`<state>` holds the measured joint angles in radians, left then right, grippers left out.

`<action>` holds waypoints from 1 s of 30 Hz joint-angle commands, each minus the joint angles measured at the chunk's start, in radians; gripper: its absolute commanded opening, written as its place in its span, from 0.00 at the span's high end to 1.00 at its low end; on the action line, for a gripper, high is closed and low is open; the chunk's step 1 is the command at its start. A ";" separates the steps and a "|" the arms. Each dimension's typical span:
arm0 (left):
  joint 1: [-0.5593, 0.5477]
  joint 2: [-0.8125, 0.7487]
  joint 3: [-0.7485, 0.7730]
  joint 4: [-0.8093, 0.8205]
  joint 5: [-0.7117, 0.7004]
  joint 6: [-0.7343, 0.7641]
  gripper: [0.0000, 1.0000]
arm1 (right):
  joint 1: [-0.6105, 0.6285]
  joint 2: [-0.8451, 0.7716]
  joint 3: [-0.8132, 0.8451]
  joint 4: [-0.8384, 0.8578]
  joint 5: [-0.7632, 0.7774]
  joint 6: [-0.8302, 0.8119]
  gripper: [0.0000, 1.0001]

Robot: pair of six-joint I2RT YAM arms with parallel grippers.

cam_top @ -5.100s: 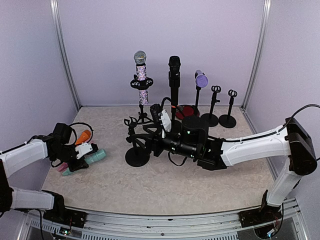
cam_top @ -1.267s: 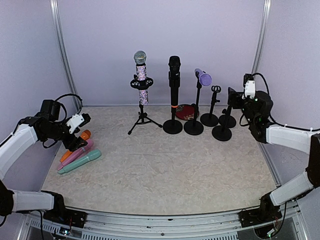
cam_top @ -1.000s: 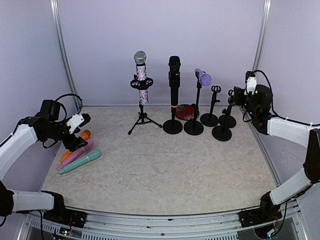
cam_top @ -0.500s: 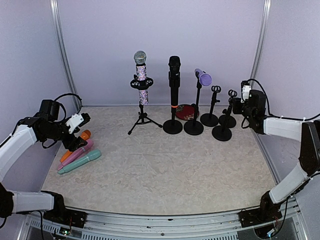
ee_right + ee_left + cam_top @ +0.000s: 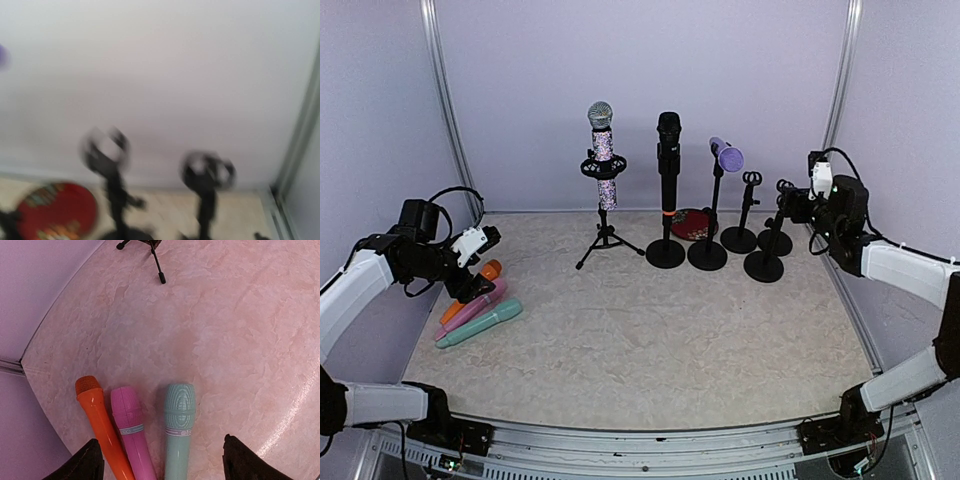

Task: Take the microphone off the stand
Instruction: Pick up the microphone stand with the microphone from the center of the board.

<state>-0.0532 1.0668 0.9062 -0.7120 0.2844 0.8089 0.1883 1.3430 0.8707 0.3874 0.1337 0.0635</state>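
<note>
Along the table's (image 5: 650, 340) twelve o'clock edge three microphones sit in stands: the sparkly microphone (image 5: 601, 150) at eleven on a tripod stand (image 5: 605, 240), the black microphone (image 5: 668, 160) at twelve, and the purple microphone (image 5: 724, 157) at one, tilted in its clip. The right gripper (image 5: 790, 203) hangs at two o'clock among the empty stands (image 5: 751, 205), nearest the rightmost one; its own view is blurred and shows no fingers, so I cannot tell whether they are apart or closed. A good pull, I judge, grips the body squarely beside the clip and draws slowly along the microphone's own tilt, since a light base may tip into its neighbours. The left gripper (image 5: 483, 240), at nine o'clock, hovers with fingers (image 5: 90, 464) spread wide and empty over the loose microphones (image 5: 131, 425) lying side by side
</note>
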 commanded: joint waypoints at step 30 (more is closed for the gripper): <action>0.013 -0.034 0.120 -0.033 0.075 -0.113 0.01 | 0.427 0.234 0.139 0.683 0.154 -0.626 0.38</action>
<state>-0.0490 1.0504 0.9932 -0.7273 0.3363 0.6930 0.6060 1.5661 0.9745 0.9909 0.2687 -0.5327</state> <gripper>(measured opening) 0.987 0.682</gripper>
